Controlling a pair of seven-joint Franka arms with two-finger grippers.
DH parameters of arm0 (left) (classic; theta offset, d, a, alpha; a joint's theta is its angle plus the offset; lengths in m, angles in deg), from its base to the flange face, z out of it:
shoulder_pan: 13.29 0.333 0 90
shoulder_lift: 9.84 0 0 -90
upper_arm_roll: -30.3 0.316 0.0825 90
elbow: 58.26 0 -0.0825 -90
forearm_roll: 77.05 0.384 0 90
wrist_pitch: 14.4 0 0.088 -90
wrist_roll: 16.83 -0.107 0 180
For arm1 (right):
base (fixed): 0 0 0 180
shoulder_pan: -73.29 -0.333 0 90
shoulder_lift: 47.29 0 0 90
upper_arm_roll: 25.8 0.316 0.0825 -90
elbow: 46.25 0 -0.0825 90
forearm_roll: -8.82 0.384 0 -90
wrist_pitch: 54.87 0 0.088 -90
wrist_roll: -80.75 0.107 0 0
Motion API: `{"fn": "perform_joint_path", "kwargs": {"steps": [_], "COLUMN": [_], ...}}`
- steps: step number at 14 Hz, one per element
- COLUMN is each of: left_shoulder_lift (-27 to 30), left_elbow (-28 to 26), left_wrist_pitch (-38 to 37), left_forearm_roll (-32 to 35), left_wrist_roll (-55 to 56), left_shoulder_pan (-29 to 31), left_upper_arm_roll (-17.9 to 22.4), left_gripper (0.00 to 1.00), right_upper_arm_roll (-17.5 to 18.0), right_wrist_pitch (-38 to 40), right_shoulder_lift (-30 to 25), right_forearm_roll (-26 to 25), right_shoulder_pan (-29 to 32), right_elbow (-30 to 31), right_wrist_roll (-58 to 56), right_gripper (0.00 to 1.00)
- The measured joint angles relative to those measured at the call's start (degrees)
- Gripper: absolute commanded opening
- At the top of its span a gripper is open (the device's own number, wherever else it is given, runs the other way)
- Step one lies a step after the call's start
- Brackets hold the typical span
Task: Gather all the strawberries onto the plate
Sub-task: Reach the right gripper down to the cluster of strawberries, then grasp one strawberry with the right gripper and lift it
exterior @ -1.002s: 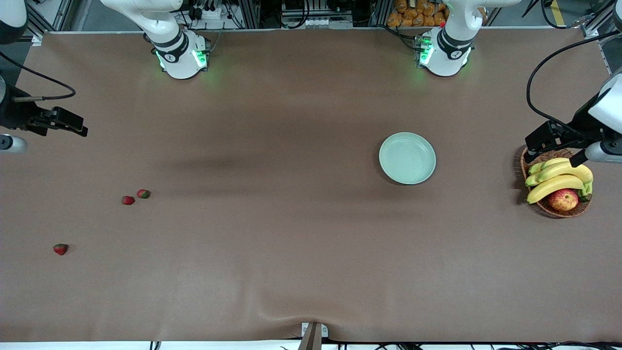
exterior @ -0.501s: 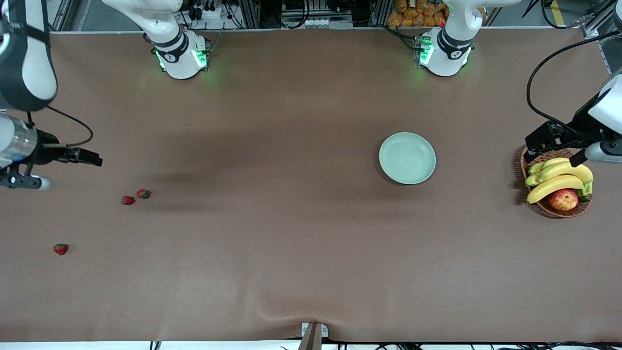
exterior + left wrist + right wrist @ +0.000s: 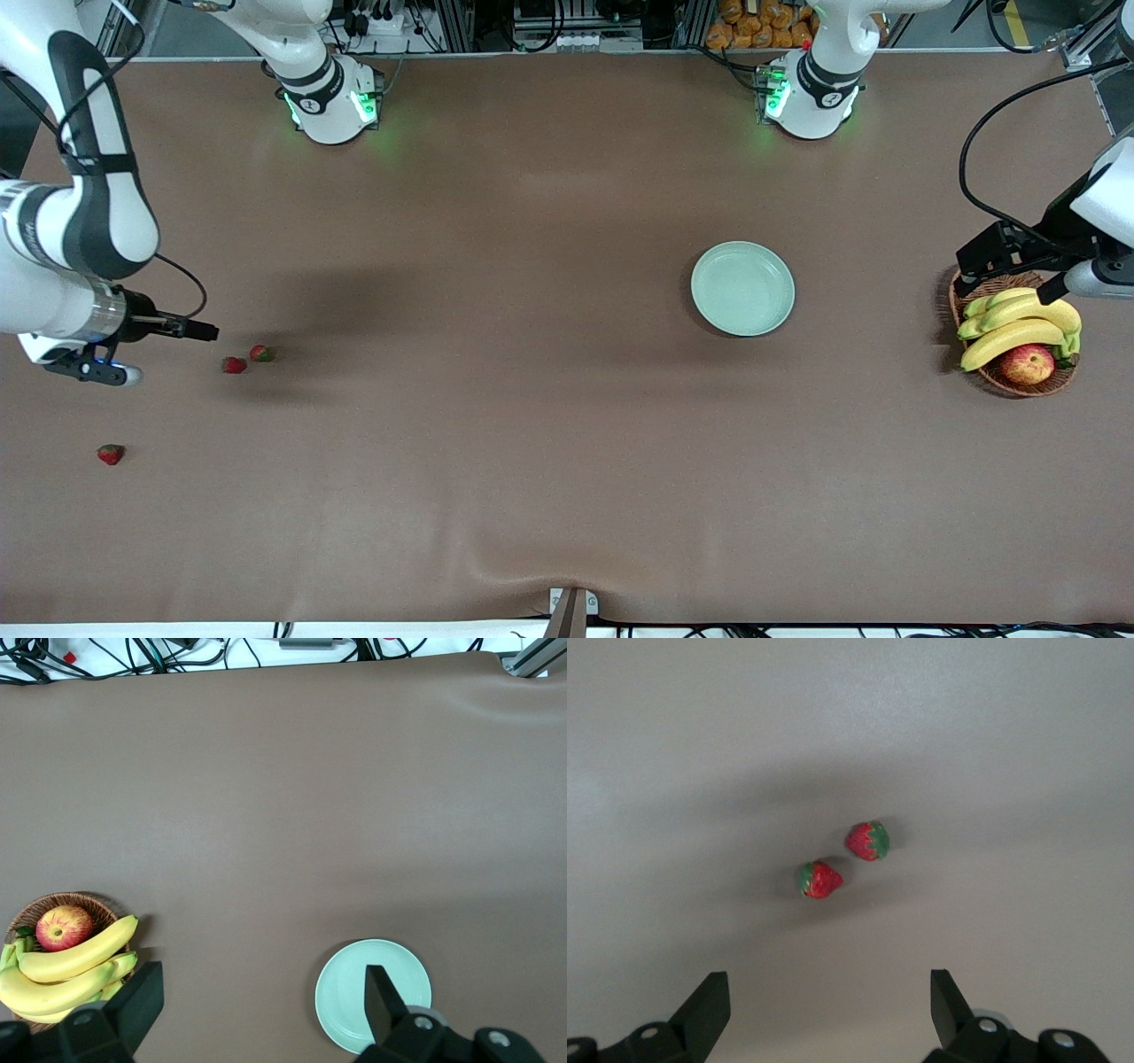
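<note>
1. Strawberries, three: a pair lying just apart (image 3: 234,365) (image 3: 261,354) toward the right arm's end of the table; one alone (image 3: 111,455), nearer the front camera. None is on the plate.
2. Plate (image 3: 742,289), one, pale green, toward the left arm's end, well apart from the berries.
3. Basket (image 3: 968,291), one, wicker: several bananas (image 3: 1012,335), count uncertain as they overlap; one apple (image 3: 1028,364).
4. Right gripper (image 3: 830,997), fingers apart, over the table beside the pair, holding nothing.
5. Left gripper (image 3: 264,1001), fingers apart, waits above the basket's edge.
6. Table (image 3: 532,425): brown mat, a small ripple at its near edge. Cables and frames line the bases' side.
</note>
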Motion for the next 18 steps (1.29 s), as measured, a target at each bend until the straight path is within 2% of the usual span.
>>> {"fn": "perform_joint_path", "kwargs": {"steps": [4,12,16,18], "left_shoulder_lift": [-0.13,-0.14,-0.15,-0.15], "left_elbow": [-0.01,-0.03,-0.05,-0.06], "left_wrist_pitch": [-0.08,-0.22,-0.31,-0.36], "left_forearm_roll": [0.0,0.0,0.0,0.0], "left_wrist_roll": [0.0,0.0,0.0,0.0], "left_shoulder_pan": [0.0,-0.01,0.0,0.01], "left_upper_arm_roll": [0.0,0.0,0.0,0.0], "left_gripper": [1.0,1.0,1.0,1.0], "right_upper_arm_roll": [0.21,0.58,0.62,0.62], "right_wrist_pitch": [-9.92,-16.03,-25.06,-26.25], "right_shoulder_lift": [2.62,7.62,10.15,10.9], "right_forearm_roll": [0.01,0.01,0.01,0.01], "right_shoulder_pan": [-0.1,-1.15,-1.53,-1.56], "right_elbow": [5.11,5.88,9.52,10.17], "right_wrist_roll": [4.26,14.49,15.21,15.32], "right_gripper": [1.0,1.0,1.0,1.0]}}
